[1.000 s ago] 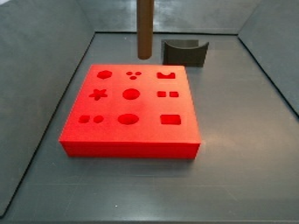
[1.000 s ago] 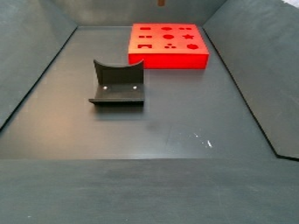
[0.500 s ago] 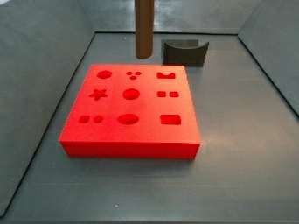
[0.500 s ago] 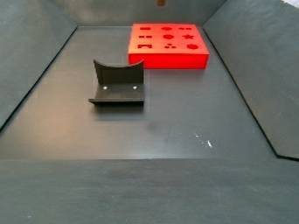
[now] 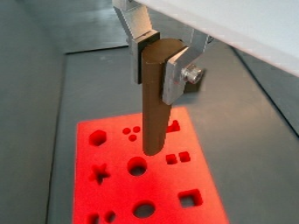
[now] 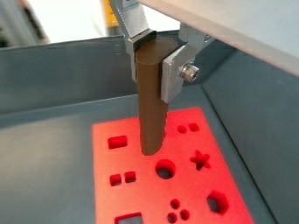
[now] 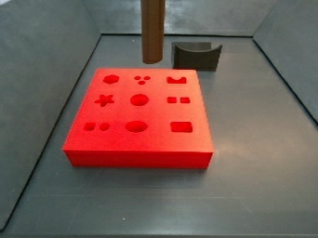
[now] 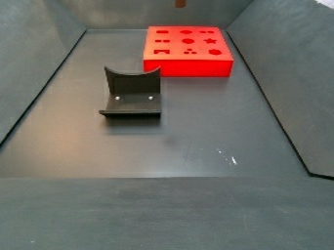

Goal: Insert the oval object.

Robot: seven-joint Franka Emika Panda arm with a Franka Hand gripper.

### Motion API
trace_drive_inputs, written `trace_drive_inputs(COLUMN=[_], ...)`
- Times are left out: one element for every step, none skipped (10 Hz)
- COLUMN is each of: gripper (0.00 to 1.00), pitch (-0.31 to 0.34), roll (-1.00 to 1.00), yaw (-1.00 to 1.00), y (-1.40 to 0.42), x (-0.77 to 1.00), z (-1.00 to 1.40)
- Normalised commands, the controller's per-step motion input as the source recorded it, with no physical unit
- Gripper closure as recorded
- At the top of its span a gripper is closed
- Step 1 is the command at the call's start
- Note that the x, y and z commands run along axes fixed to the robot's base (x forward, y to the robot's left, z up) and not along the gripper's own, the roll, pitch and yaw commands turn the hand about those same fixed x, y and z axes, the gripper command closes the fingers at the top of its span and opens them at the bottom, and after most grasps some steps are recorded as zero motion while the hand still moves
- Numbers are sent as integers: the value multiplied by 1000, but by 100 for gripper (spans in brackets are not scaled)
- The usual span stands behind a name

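Where the wrist views look down past the gripper, its upper body is cut off at the frame edge, and only the two silver finger plates show, pinching the top of the oval object between them. Its top end is visible between the plates in both wrist views. It is a long, slim, plain brown peg with smooth sides, hanging upright with its lower end free in the air above the red block; from these views I cannot tell how high it hangs over the block's face.

On that face, the shaped holes lie open all around the peg's tip: a round hole, a star, squares and small dots, none of them covered.

Seen in a side view, only the lower part of the peg shows, the rest running out of the top of the frame, with the gripper itself out of sight; it hangs over the block's middle. Just beyond the red block's far right corner stands the small dark grey curved holder, apart from the block. Bare grey floor rings the block on all sides up to the sloping walls

In a side view from the opposite end, the holder sits near and the block far, with only a sliver of the peg visible at the frame's top edge
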Motion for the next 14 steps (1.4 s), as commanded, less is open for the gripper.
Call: trace_drive_inputs(gripper=[100, 100, 100, 100, 100, 100, 100, 100, 100, 100, 100, 100, 100, 100], pitch=[-11, -19, 0, 0, 0, 0, 0, 0, 31, 0, -171, -44, 0, 0], roll=[0, 0, 6, 10, 13, 10, 9, 0, 0, 0, -146, 0, 96, 150], yaw=[-1000, -1000, -1000, -1000, -1000, -986, -954, -983, -657, -211, -97, 37, 166, 220], y=[0, 0, 0, 0, -34, -60, -100, -140, 17, 0, -314, -577, -597, -571], x=[0, 0, 0, 0, 0, 0, 26, 0, 111, 94, 0, 0, -11, -74], z=[-51, -63, -114, -111, -114, -109, -126, -131, 0, -140, -337, -209, -77, -9])
